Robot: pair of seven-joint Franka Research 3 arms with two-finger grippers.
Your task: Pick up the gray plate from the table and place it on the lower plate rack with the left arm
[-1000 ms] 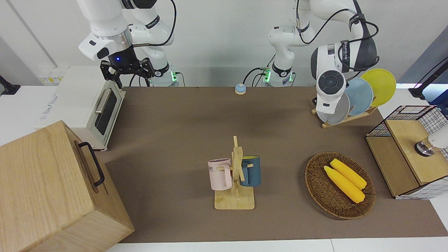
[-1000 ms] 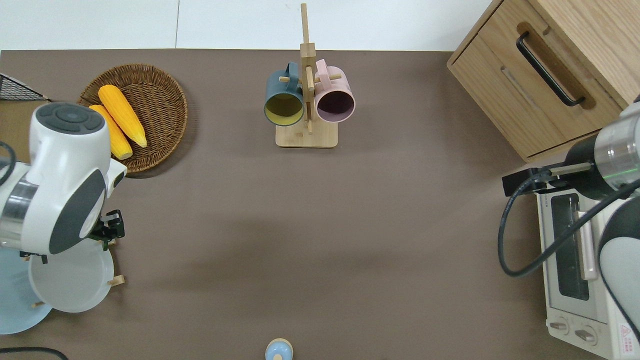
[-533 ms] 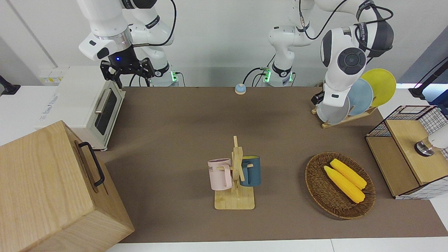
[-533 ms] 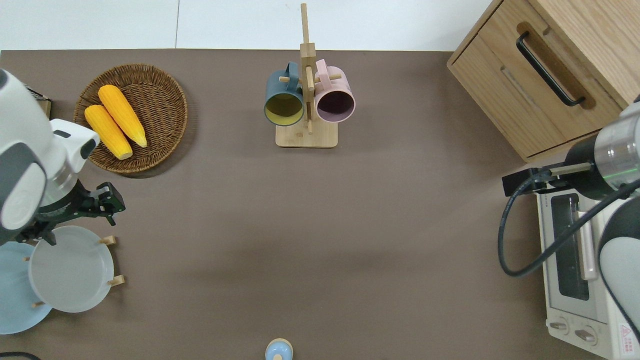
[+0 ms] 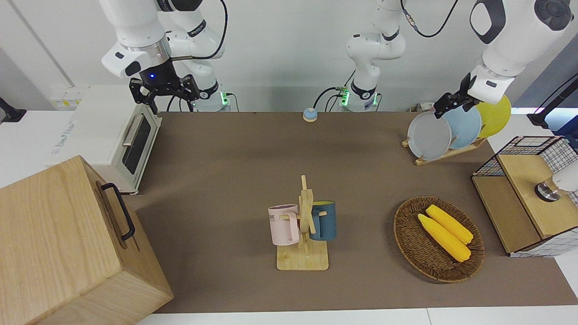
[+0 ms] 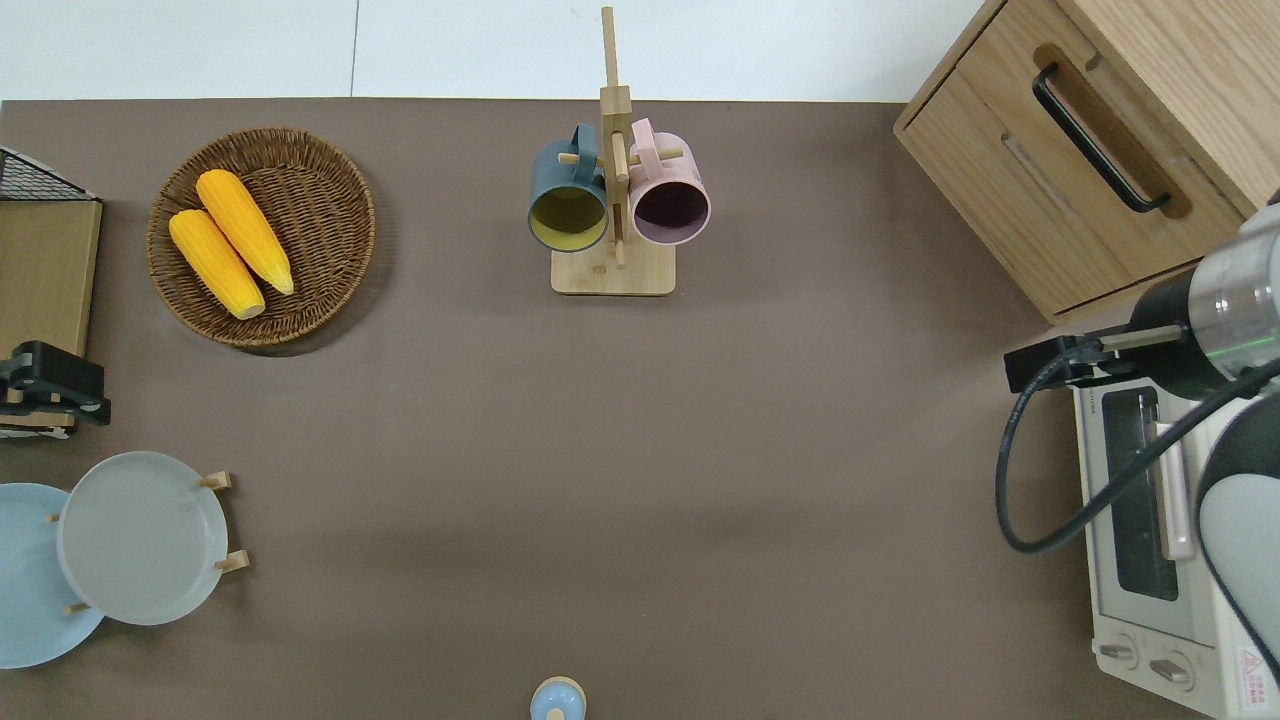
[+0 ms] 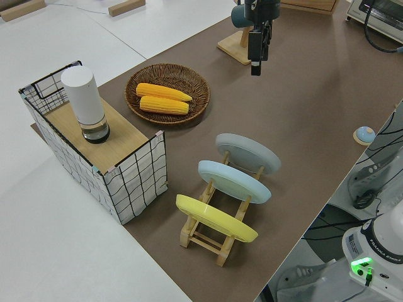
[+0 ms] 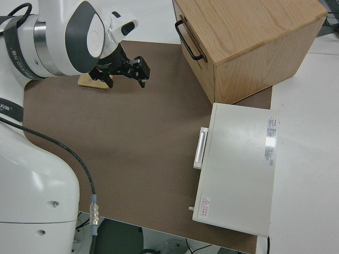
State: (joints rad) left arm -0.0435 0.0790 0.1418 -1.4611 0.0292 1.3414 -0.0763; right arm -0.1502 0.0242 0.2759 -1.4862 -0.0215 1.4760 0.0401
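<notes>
The gray plate stands on edge in the lower plate rack, in the slot toward the table's middle. It also shows in the overhead view and the left side view. My left gripper is open and empty, raised clear of the plate's top rim. In the overhead view it is over the table at the left arm's end, between the plates and the wire shelf. My right gripper is parked and open.
A light blue plate and a yellow plate stand in the same rack. A wire shelf, a wicker basket with corn, a mug stand, a wooden cabinet, a toaster oven and a small bell stand around.
My left arm has lifted off the gray plate and swung up and toward the left arm's end of the table. The plate stays in the rack. The right arm has not moved.
</notes>
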